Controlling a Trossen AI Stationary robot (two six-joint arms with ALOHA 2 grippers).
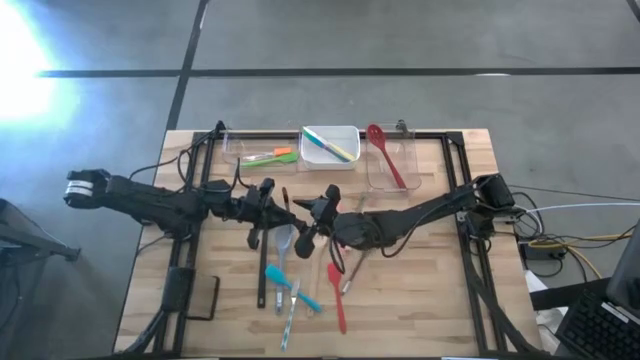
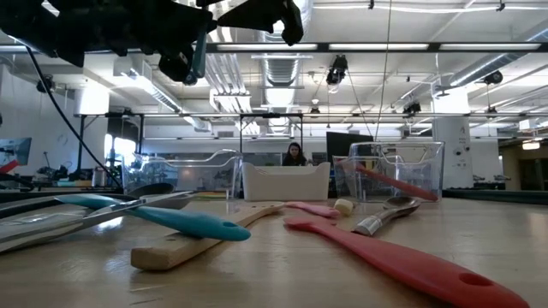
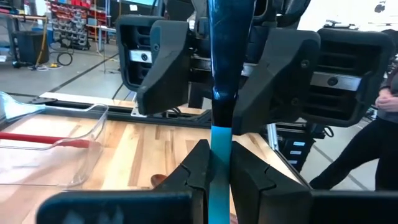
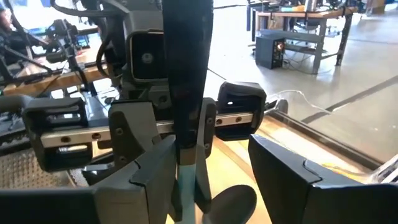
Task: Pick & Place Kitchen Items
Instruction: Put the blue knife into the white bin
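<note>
Left gripper clamps a teal utensil; right gripper looks open beside it. About 4 utensils binned, several left.

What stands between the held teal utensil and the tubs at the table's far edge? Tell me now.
Only the brown end of a utensil lying on the table does. The left hand is shut on the teal utensil above the table's middle, with the right hand open around the same handle. From there to the tubs, only that end and bare wood show.
</note>
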